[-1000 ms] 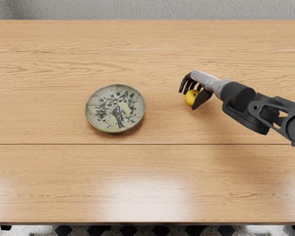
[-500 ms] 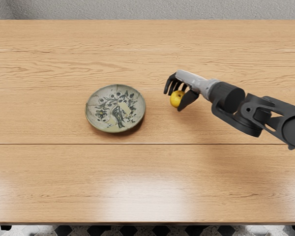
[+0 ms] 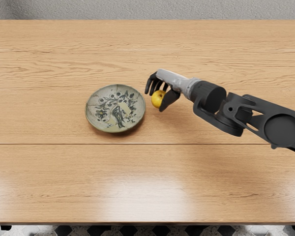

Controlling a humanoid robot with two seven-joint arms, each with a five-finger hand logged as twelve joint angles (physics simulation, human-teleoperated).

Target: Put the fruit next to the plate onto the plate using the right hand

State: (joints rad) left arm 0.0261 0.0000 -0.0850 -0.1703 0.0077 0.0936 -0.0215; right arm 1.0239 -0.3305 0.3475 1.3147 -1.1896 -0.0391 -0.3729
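Observation:
A small yellow fruit [image 3: 157,99] is held in my right hand [image 3: 160,93], whose dark fingers curl over it from above while the thumb presses from below. The hand hovers just right of the plate [image 3: 115,108], a round grey-green dish with a dark bird and flower pattern, lying left of the table's centre. The fruit is about a fruit's width beyond the plate's right rim. The right arm [image 3: 236,112] reaches in from the right edge. No left arm shows.
The wooden table [image 3: 147,172] stretches across the whole view, with its front edge along the bottom and a grey wall behind the far edge.
My right hand has carried the yellow fruit leftward across the table, from well right of the plate to just beside its right rim. The plate has not moved.

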